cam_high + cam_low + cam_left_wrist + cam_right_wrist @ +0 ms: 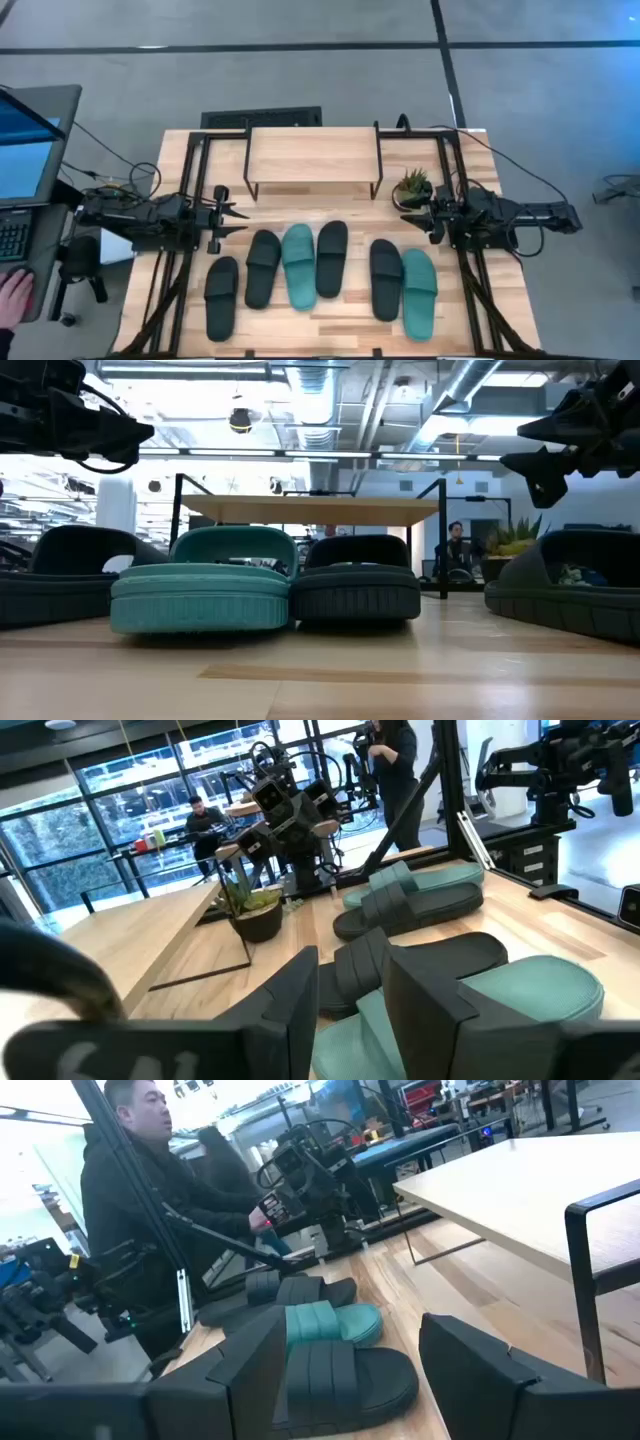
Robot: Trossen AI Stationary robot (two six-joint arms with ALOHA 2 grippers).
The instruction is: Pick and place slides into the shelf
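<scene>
Six slides lie sole-down in a loose row on the wooden table: black ones, and teal ones. Behind them the shelf, a light plank on thin black wire legs, stands at the table's far middle. My left gripper hangs open above the table, left of the row, pointing right. My right gripper hangs open to the right of the shelf, pointing left. Nothing is between either pair of fingers.
A small potted plant stands at the shelf's right end, close to my right gripper. A laptop and a person's hand are off the table's left. Black frame rails run along both sides. People show beyond the table.
</scene>
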